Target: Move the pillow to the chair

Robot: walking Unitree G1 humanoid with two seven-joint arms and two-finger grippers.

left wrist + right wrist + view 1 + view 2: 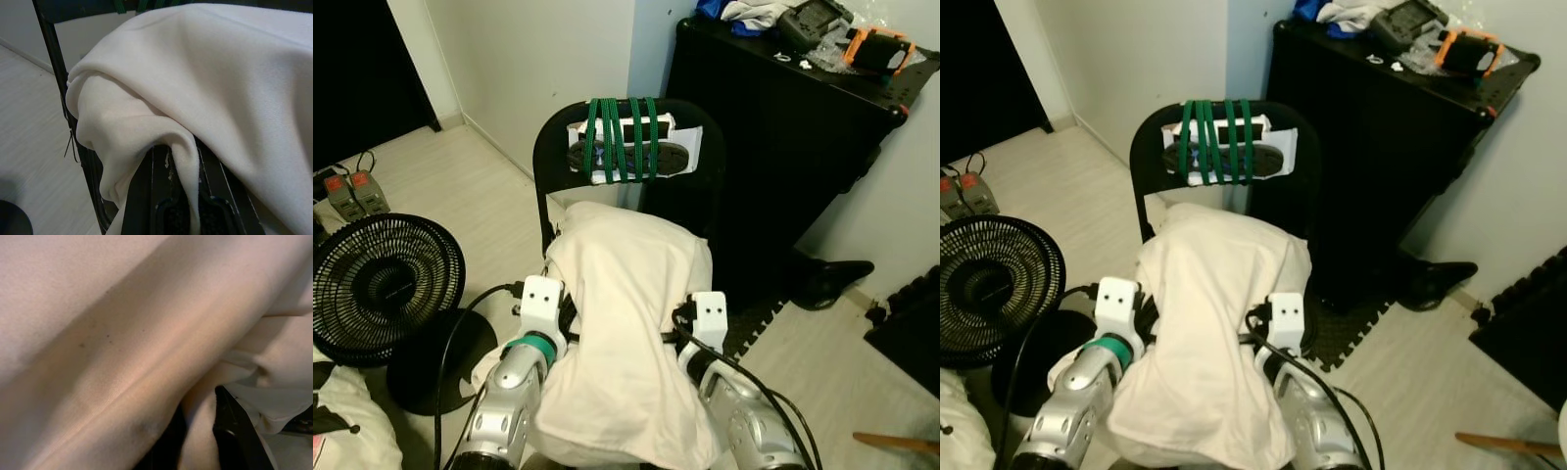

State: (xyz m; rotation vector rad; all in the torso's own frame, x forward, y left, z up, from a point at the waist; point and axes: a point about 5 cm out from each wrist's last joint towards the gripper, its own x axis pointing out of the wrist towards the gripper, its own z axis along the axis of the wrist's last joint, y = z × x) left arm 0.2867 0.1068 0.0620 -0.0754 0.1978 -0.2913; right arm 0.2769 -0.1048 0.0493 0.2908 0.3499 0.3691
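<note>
cream pillow (626, 323) held up between both arms in front of the robot, its far end lying over the seat of a black folding chair (553, 157), top edge just below the chair's backrest. near end of the pillow droops down between the forearms toward the robot.

left gripper (188, 196) is under the pillow's left edge. in the left wrist view its two black fingers (142, 191) run forward with a fold of the cream fabric caught between them, so it is pinching the pillow's edge; chair frame visible just past the fabric. right gripper (198, 435) sits pressed against the pillow's right side. right wrist view shows black fingers (230, 431) with a ridge of fabric between them, so it grips the pillow as well, though cloth covers most of the fingers. from the head views both grippers are buried in the pillow; white wrist blocks sit either side of it, left one with a teal ring.

chair backrest has a flat dark object with white paper strapped on by green elastic bands (622, 137). black cabinet (783, 147) stands right behind the chair against the wall, with an orange-and-black device (876, 49) and clutter on top. black floor fan (382, 284) on the pale floor to the robot's left, touching nothing of the pillow. black cable runs along the left arm.
</note>
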